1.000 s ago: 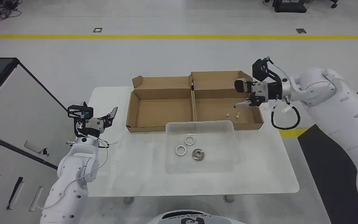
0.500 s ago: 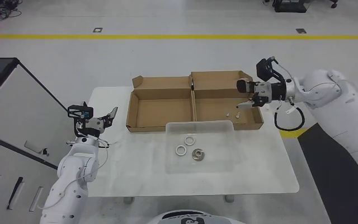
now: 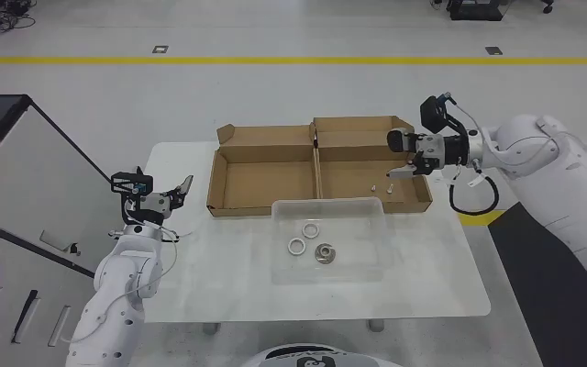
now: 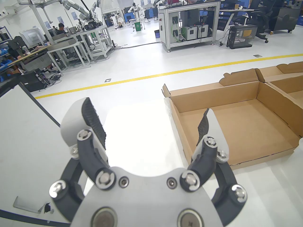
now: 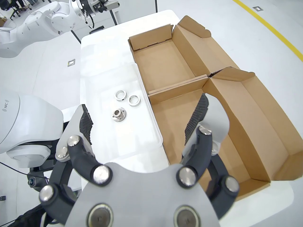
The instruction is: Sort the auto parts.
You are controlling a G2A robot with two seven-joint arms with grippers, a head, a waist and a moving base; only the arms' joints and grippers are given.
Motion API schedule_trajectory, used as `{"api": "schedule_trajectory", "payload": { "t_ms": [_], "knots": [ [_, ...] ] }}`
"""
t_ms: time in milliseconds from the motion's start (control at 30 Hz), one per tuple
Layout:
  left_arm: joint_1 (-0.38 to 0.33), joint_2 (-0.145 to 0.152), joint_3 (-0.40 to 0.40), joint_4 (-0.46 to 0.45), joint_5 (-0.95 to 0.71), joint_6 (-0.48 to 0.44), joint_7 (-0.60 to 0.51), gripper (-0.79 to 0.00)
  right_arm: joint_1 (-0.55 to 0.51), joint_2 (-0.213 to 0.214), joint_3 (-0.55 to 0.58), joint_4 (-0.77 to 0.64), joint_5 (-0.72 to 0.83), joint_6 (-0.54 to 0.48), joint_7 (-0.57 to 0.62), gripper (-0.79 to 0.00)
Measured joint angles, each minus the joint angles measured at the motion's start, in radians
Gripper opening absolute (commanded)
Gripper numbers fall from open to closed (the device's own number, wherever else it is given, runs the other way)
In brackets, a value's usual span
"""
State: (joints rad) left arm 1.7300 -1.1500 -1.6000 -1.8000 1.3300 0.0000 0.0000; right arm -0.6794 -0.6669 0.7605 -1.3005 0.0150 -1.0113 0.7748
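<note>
Two metal rings (image 5: pixel 134 100) and a flanged hub (image 5: pixel 118 115) lie close together in the clear tray (image 3: pixel 327 204); the right wrist view resolves the hub's bore. The top view adds two small pale parts (image 3: pixel 382 188) on the floor of the right cardboard box (image 3: pixel 348 179). Right gripper (image 3: pixel 397 156) hovers above that box, spread wide, holding nothing. Left gripper (image 4: pixel 146 107), equally wide, hangs at the left edge of the table (image 3: pixel 431 266).

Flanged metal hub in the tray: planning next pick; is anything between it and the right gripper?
Only the brown cardboard box's low front wall and the clear plastic tray's rim lie between the right gripper and the hub.
</note>
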Motion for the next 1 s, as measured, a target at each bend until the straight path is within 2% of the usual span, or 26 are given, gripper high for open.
{"api": "schedule_trajectory", "payload": {
  "t_ms": [167, 433, 767, 867, 1000],
  "knots": [
    [0.0, 0.0, 0.0, 0.0, 0.0, 0.0, 0.0, 0.0, -0.039, 0.016, 0.035, -0.028, 0.075, -0.001, -0.01, 0.0],
    [0.0, 0.0, 0.0, 0.0, 0.0, 0.0, 0.0, 0.0, -0.126, 0.048, 0.119, -0.048, 0.297, -0.001, 0.034, 0.0],
    [-0.003, 0.0, -0.002, -0.004, 0.006, -0.004, -0.004, 0.0, -0.13, 0.049, 0.122, -0.049, 0.307, -0.001, 0.033, 0.0],
    [-0.012, 0.004, -0.011, -0.036, 0.025, -0.05, -0.038, 0.0, -0.13, 0.049, 0.122, -0.049, 0.307, -0.001, 0.033, 0.0],
    [-0.024, 0.012, -0.01, -0.105, 0.063, -0.158, -0.158, 0.0, -0.13, 0.049, 0.122, -0.049, 0.307, -0.001, 0.033, 0.0]
  ]
}}
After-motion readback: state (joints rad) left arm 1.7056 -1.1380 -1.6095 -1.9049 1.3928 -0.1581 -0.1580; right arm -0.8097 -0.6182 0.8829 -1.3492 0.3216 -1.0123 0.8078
